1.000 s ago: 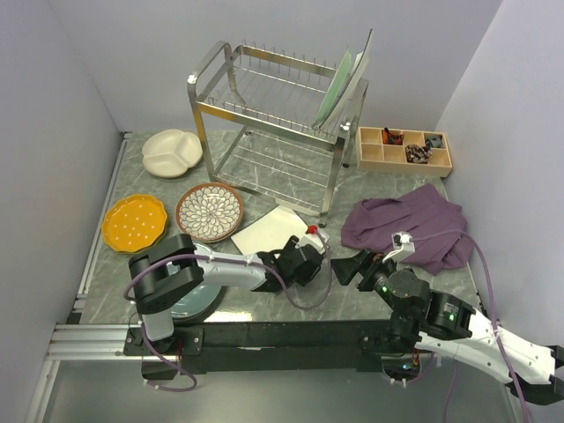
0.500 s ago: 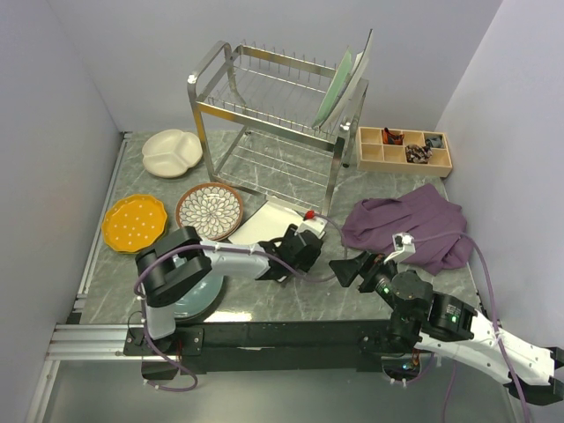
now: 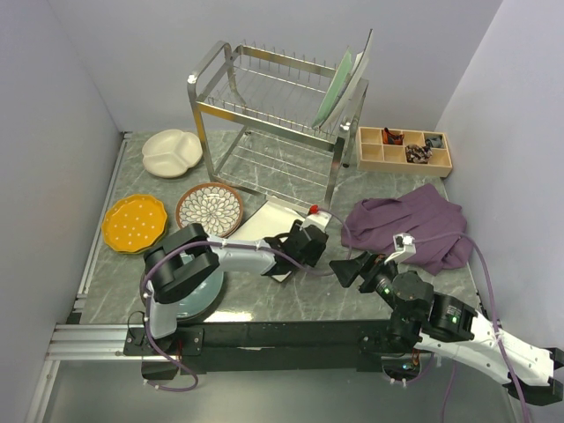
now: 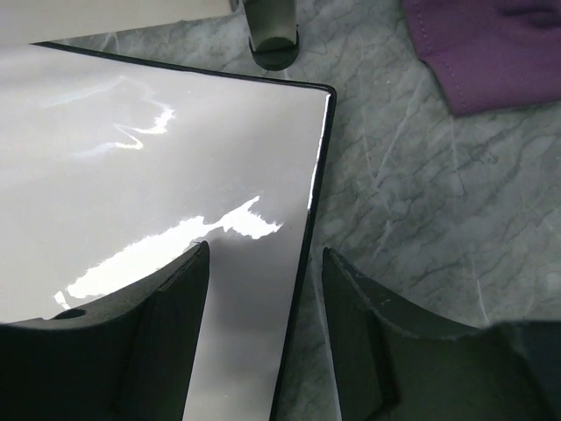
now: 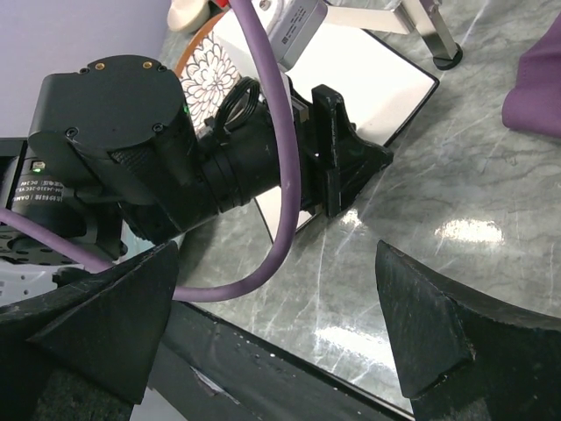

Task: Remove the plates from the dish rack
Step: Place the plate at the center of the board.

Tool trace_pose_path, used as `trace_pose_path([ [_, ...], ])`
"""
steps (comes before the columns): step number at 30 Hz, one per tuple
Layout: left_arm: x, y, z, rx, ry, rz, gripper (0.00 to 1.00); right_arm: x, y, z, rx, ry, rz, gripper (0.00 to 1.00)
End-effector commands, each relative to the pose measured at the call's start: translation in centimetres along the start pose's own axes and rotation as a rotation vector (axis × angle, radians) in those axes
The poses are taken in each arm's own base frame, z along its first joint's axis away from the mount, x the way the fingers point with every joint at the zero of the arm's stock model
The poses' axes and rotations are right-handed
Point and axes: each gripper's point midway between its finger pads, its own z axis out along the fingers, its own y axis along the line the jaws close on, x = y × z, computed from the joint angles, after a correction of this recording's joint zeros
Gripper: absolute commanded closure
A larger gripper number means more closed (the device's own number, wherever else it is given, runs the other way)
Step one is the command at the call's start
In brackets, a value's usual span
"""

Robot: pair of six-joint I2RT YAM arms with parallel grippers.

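Top view: the chrome wire dish rack (image 3: 264,106) stands at the back of the grey marble table (image 3: 300,304), with a pale green plate (image 3: 332,91) and a paler plate (image 3: 362,60) upright at its right end. Flat on the table are the cream divided plate (image 3: 172,152), orange scalloped dotted plate (image 3: 133,222), brown petal-pattern plate (image 3: 210,211) and glossy white square plate (image 3: 269,220). The grey-blue plate (image 3: 205,298) is mostly hidden under the left arm. That arm is stretched low to the right, left gripper (image 3: 310,238) over the square plate's near right corner. The right gripper (image 3: 346,267) sits higher, just beside it. Left wrist: jaws part-spread, straddling the plate's dark-lined edge. One finger (image 4: 166,342) is over the glaze and the other over marble, nothing pinched; contact underneath is unclear. Right wrist: jaws wide, empty, facing the left arm's black housing and purple cable (image 5: 282,175); the square plate is half hidden behind them.
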Motion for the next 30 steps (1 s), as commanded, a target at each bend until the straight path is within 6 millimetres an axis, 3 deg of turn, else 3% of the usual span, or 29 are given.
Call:
trace_pose_path([
  [1,-2.5,-1.3,-1.2,0.063,-0.034,-0.057,0.41,-0.4,0.3,0.0,-0.013,-0.02,0.018,0.02],
  [8,-2.3,-1.3,-5.6,0.179,-0.03,-0.092,0.4,-0.6,1.0,0.1,-0.018,-0.015,0.015,0.01],
  [12,-2.7,-0.7,-8.7,0.221,-0.066,-0.084,0.31,-1.6,1.7,-0.2,-0.029,-0.027,-0.003,0.0],
  [15,-4.8,0.3,-11.6,0.227,-0.132,-0.095,0.18,-2.1,1.7,-0.4,-0.014,-0.037,-0.02,0.0],
  [16,-5.2,0.7,-12.3,0.221,-0.14,-0.093,0.05,-2.3,1.8,-0.4,-0.015,-0.039,-0.032,0.0],
  [17,-7.1,0.9,-14.1,0.242,-0.198,-0.11,0.01,-2.4,1.8,-0.4,-0.014,-0.04,-0.036,0.0],
  [19,-9.4,2.1,-15.8,0.214,-0.276,-0.124,0.0,-2.6,1.7,-0.4,0.0,-0.042,-0.038,0.0],
  [20,-12.0,2.3,-17.8,0.235,-0.347,-0.152,0.01,-2.6,1.8,-0.4,0.002,-0.045,-0.04,0.0],
  [22,-14.6,2.7,-19.8,0.245,-0.43,-0.148,0.0,-2.6,2.0,-0.3,-0.006,-0.043,-0.04,0.0],
  [25,-20.4,3.1,-24.2,0.266,-0.561,-0.128,0.0,-2.2,2.8,-0.1,-0.044,-0.023,-0.047,0.0],
  [27,-22.8,3.4,-25.6,0.252,-0.599,-0.071,0.01,-1.9,3.2,0.0,-0.066,-0.015,-0.048,0.0],
  [28,-25.4,3.3,-27.3,0.263,-0.652,-0.059,0.06,-1.7,3.2,0.1,-0.067,-0.011,-0.059,0.0],
  [30,-28.1,4.5,-28.6,0.198,-0.716,-0.027,0.16,-1.5,3.4,0.4,-0.078,-0.01,-0.062,0.0],
])
